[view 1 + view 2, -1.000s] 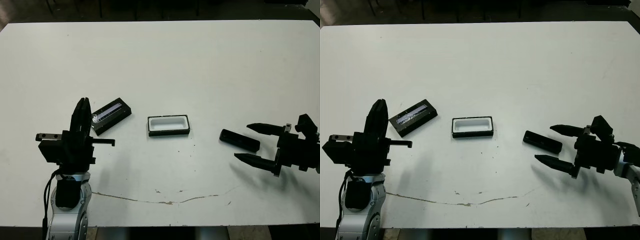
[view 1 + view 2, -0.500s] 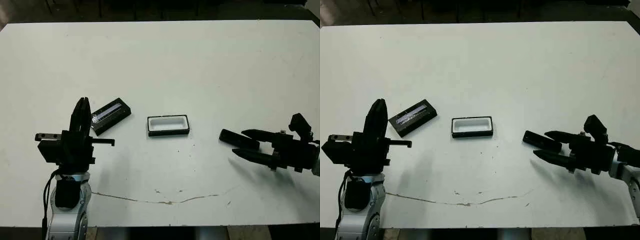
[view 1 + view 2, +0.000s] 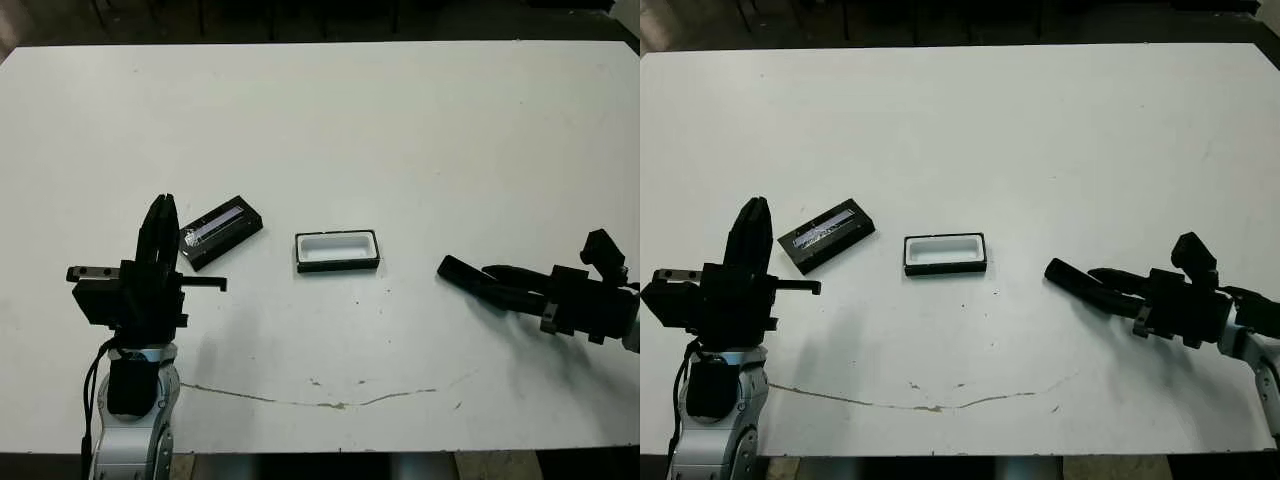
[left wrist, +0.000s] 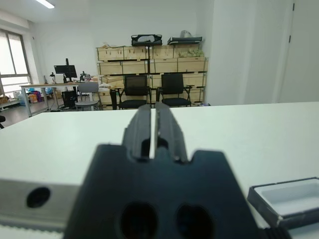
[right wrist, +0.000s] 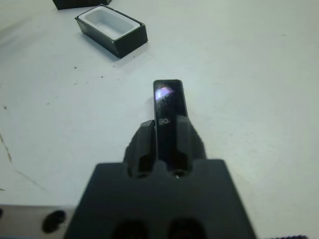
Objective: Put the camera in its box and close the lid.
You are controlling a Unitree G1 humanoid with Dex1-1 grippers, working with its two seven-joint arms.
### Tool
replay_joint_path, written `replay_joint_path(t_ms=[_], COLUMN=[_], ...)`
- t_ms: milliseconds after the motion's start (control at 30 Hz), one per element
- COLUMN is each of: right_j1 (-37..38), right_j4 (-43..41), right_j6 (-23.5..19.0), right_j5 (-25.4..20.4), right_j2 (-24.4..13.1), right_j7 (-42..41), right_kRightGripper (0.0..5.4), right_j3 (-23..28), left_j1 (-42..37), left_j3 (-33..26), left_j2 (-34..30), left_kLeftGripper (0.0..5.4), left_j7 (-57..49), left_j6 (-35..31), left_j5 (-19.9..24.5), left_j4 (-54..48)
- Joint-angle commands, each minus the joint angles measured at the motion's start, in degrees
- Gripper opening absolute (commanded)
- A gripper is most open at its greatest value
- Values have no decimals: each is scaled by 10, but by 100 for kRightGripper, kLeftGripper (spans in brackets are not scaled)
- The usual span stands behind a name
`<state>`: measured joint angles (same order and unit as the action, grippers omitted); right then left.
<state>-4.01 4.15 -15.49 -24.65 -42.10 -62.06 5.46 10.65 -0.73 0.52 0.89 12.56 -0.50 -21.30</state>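
Observation:
The slim black camera (image 5: 168,102) lies at the right of the table, and my right gripper (image 5: 166,128) is shut on its near end. Its glossy end sticks out past the fingers (image 3: 505,287) toward the box. The box (image 3: 337,266), black-walled and white inside, sits open at the table's middle, a hand's width left of the camera (image 3: 458,270). Further left, the black lid (image 3: 221,231) with its silvery stripe lies at an angle. My left gripper (image 3: 160,210) is shut and empty, just near-left of the lid, pointing away over the table (image 4: 153,108).
A thin brown crack (image 3: 330,403) runs along the white table near its front edge. The box's corner (image 4: 291,196) shows in the left wrist view, with chairs and shelves of cartons (image 4: 149,52) far beyond the table.
My right gripper, open a second ago beside the camera, came down slightly and closed on it. The left arm, box and lid have stayed where they were.

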Motion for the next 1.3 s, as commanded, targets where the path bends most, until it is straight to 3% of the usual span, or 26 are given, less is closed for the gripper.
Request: replay_joint_path(t_ms=[33,533,700,867,1000,1133,1300], right_j1=[20,28,23,-8,-16,-30,-22], right_j4=[19,-29,-41,-44,-85,-63,-73], right_j6=[-10,-41,-46,-63,-94,-85,-75], right_j5=[21,-10,-48,-95,-127,-124,-89], right_j2=[4,0,-1,-14,-16,-8,-9], right_j7=[7,15,-14,-53,-28,-41,-19], right_kRightGripper=[2,2,2,64,132,203,290], right_j3=[-16,-10,9,40,73,69,55], left_j1=[5,5,9,8,9,9,12], left_j3=[-2,1,2,4,6,7,7], left_j2=[-5,-4,-2,-3,-1,0,0], left_kLeftGripper=[0,0,0,0,0,0,0], left_j7=[-1,1,-2,-2,-3,-4,-6], left_j6=[-9,-4,-11,-5,-10,-5,-8], left_j5=[-2,2,-2,-3,-4,-3,-5], left_j4=[2,7,2,8,5,8,4])
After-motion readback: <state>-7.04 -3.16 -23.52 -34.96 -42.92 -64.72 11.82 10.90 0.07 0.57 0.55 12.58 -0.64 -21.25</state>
